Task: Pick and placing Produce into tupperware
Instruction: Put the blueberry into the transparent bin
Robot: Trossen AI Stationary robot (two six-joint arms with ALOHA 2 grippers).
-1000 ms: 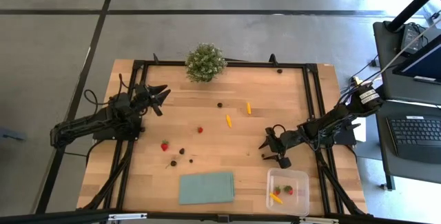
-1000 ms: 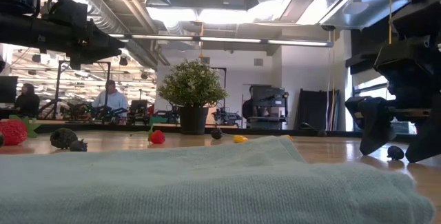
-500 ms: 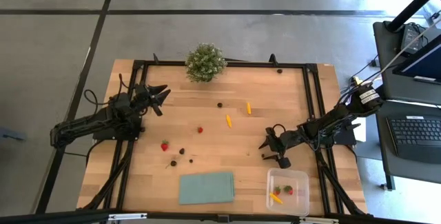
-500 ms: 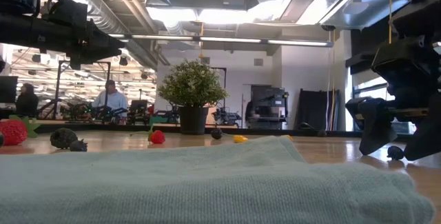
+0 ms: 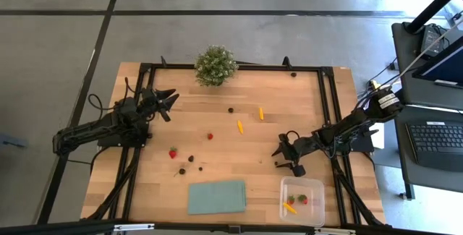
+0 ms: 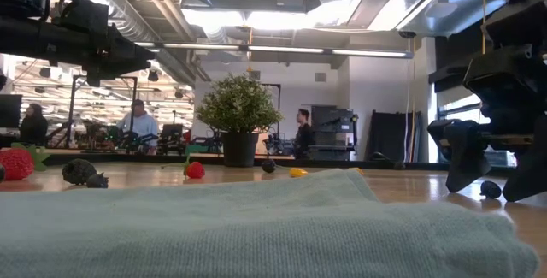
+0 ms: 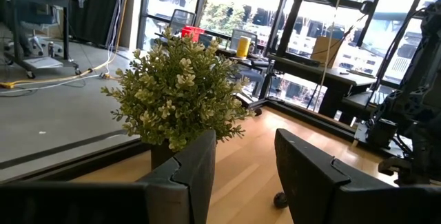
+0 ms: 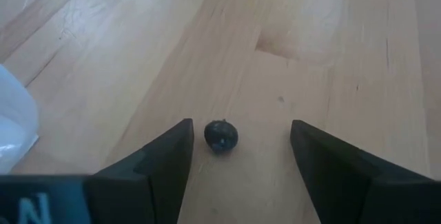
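Produce lies scattered on the wooden table: a strawberry, a small red piece, dark berries and two yellow pieces. The clear tupperware at the near right holds a yellow piece and red pieces. My right gripper is open and slants down over a dark berry. Its fingers stand on either side of the berry without touching it. The berry rests on the table. My left gripper waits open at the far left, held level and facing the plant.
A bushy potted plant stands at the far edge. A pale-green cloth lies flat at the near edge, left of the tupperware. A black frame borders the table. People move in the room beyond.
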